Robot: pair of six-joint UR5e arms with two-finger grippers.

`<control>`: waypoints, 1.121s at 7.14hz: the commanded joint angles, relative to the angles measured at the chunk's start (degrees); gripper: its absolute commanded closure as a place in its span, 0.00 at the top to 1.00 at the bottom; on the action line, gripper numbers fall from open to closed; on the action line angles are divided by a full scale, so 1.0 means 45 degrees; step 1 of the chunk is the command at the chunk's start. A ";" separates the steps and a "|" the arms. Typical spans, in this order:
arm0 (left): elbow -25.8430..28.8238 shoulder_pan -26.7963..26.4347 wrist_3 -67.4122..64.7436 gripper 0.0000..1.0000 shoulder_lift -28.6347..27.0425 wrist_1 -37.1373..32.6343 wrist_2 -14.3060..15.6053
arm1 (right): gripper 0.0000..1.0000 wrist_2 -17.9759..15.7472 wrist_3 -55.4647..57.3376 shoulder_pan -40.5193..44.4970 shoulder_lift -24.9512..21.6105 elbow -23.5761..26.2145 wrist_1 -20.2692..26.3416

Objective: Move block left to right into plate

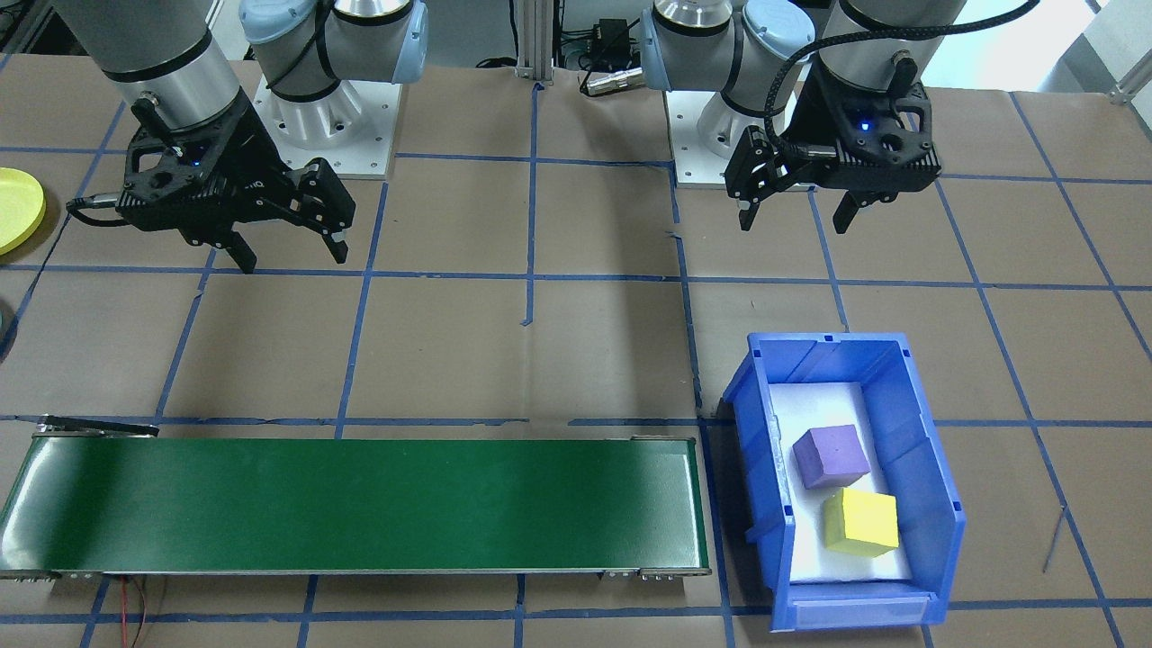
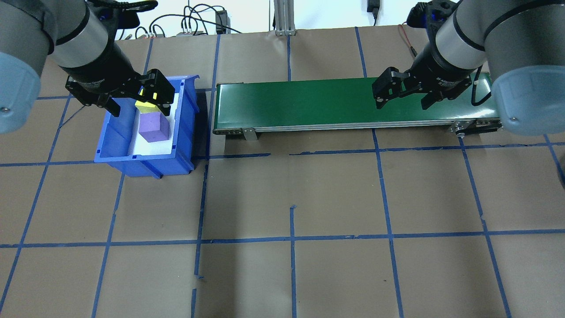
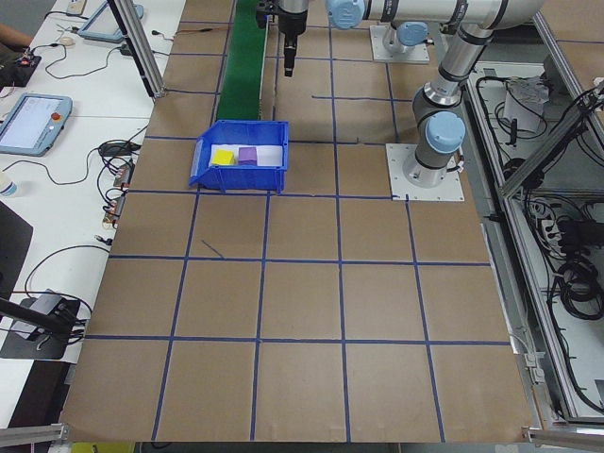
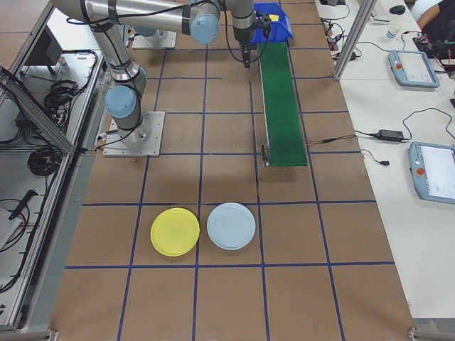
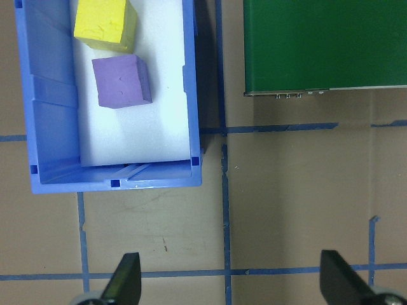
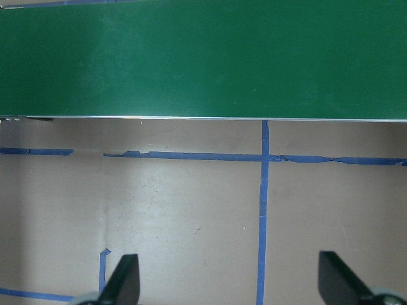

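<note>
The left end effector [image 1: 792, 209] is held above the counter [image 1: 576, 360] w/ its fingers spread apart and nothing between them; in the front-facing view it hangs on the robot's side of the blue bin [image 1: 927, 468], not over it. From the left wrist view the two fingertips [image 5: 127, 279] are seen wide apart at the bottom edge, above bare brown paper and blue tape lines.

The right end effector [image 1: 292, 250] is likewise spread, empty, and held above the counter beside the green conveyor belt [image 1: 360, 504], on the robot's side of it. In the right wrist view the belt's edge runs across the top, w/ the fingertips well apart below.

Two foam cubes are seen inside the blue bin, on its white liner: a purple block [image 1: 831, 456] and a yellow block [image 1: 862, 522], close together, approx. touching at one corner. The purple one lies nearer the robot, the yellow one farther. The bin stands just beside the belt's end on the robot's left.

The yellow plate [image 4: 175, 231] is seen on the counter at the robot's right end, well apart from the bin and past the far end of the belt. A light blue plate [image 4: 231, 226] lies just beside it. Both plates hold nothing. Only an edge of the yellow plate shows in the front-facing view.
</note>
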 commanded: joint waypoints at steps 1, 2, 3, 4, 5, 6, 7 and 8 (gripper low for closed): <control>-0.0161 -0.0081 -0.0009 1.00 0.0030 -0.0348 0.0062 | 1.00 0.0000 0.0000 0.0002 0.0000 0.0000 0.0000; -0.0162 -0.0024 0.0145 1.00 -0.0066 -0.0254 0.0024 | 1.00 0.0000 0.0000 0.0002 0.0000 0.0000 0.0000; 0.0186 0.0150 0.0069 1.00 -0.0338 -0.0079 -0.0092 | 1.00 0.0000 0.0000 -0.0017 0.0000 0.0000 0.0000; 0.0286 0.0539 0.0243 1.00 -0.1095 0.1121 0.0023 | 1.00 0.0000 0.0000 0.0002 0.0000 0.0000 0.0000; 0.0345 0.1567 0.0341 1.00 -0.2282 0.2235 -0.0111 | 1.00 0.0000 0.0000 0.0002 0.0000 0.0000 0.0000; 0.0365 0.2429 0.1174 1.00 -0.3106 0.3039 -0.0190 | 1.00 0.0000 0.0000 0.0002 0.0000 0.0019 0.0000; 0.0269 0.2959 0.1781 1.00 -0.3694 0.3067 -0.0133 | 1.00 0.0000 0.0000 0.0002 0.0000 0.0019 0.0000; 0.0364 0.3061 0.2019 1.00 -0.4628 0.3396 -0.0132 | 1.00 0.0000 0.0000 0.0002 0.0000 0.0019 0.0000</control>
